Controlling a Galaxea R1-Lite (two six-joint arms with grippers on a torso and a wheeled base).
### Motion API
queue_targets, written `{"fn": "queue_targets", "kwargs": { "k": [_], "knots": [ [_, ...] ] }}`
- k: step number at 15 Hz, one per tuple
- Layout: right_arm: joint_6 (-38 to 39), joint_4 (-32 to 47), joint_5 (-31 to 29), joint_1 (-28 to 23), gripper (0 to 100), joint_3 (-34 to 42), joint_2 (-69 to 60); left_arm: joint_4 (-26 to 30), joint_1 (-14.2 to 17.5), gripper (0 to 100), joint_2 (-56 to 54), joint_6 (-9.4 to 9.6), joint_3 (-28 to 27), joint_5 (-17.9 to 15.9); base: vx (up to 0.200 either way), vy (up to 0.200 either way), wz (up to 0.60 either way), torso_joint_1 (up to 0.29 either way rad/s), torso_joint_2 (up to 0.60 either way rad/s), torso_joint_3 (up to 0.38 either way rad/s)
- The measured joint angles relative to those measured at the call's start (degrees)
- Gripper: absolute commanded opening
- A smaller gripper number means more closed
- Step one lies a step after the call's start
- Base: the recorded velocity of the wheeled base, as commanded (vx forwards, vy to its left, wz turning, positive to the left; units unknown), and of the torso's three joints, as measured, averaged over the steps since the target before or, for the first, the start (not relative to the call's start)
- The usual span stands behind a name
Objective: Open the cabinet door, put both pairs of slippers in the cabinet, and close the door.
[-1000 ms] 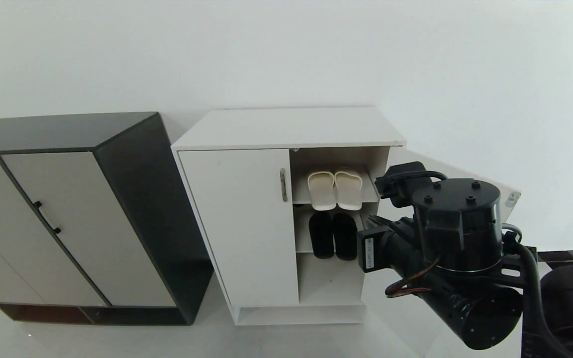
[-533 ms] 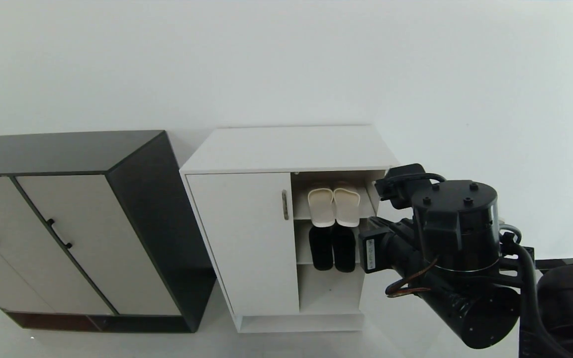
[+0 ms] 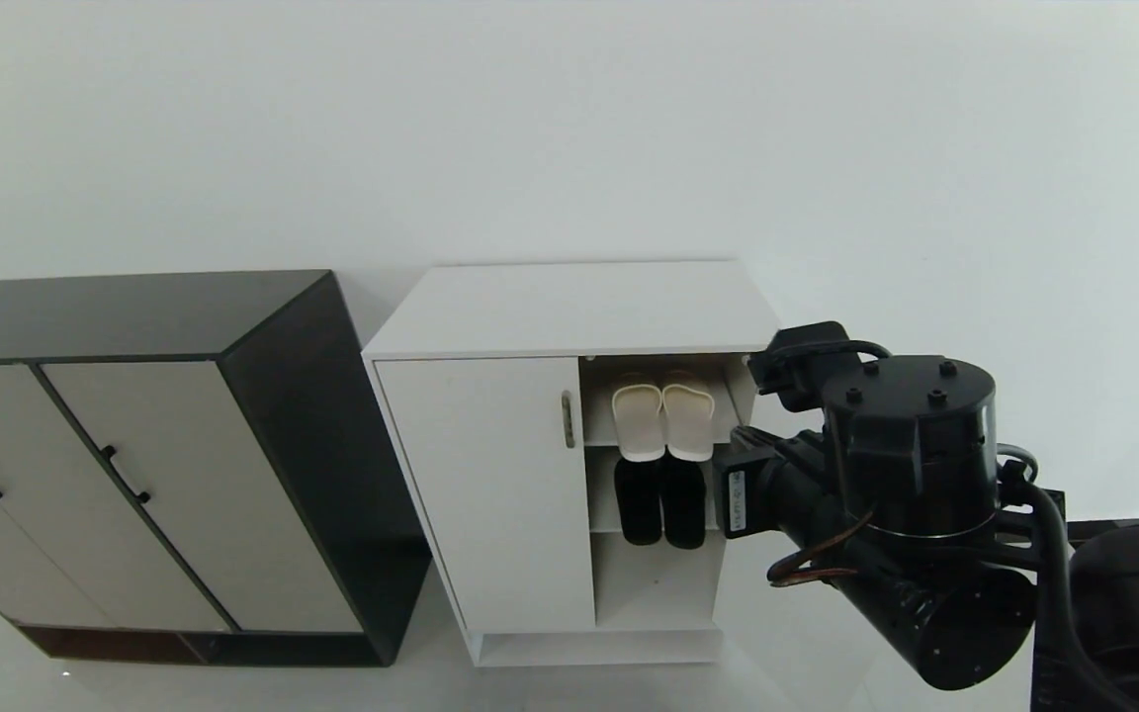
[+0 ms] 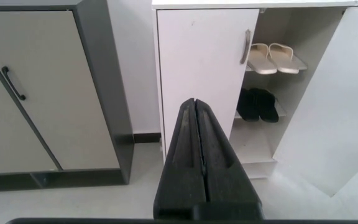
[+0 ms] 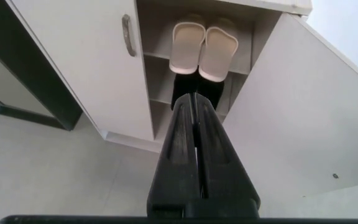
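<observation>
Dark cabinet on robot's left, just beside white cabinet. R door open, L door shut. Inside: white slippers on upper shelf, black slippers on shelf below. L tool & R tool both pressed together, holding nothing.
</observation>
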Motion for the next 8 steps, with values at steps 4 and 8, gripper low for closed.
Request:
{"fn": "queue_targets", "kwargs": {
  "k": [4,8],
  "knots": [
    [0.0,-0.3,0.02,-0.52,0,-0.02,0.44,0.0,0.02,0,0.0,0.0,0.0,-0.01,0.0,0.0,-0.45,0.005,0.0,0.003],
    [-1.45,-2.19,-0.16,-2.45,0,-0.2,0.78,0.0,0.02,0,0.0,0.0,0.0,0.02,0.0,0.0,0.0,0.0,0.0,0.0]
  ]
}}
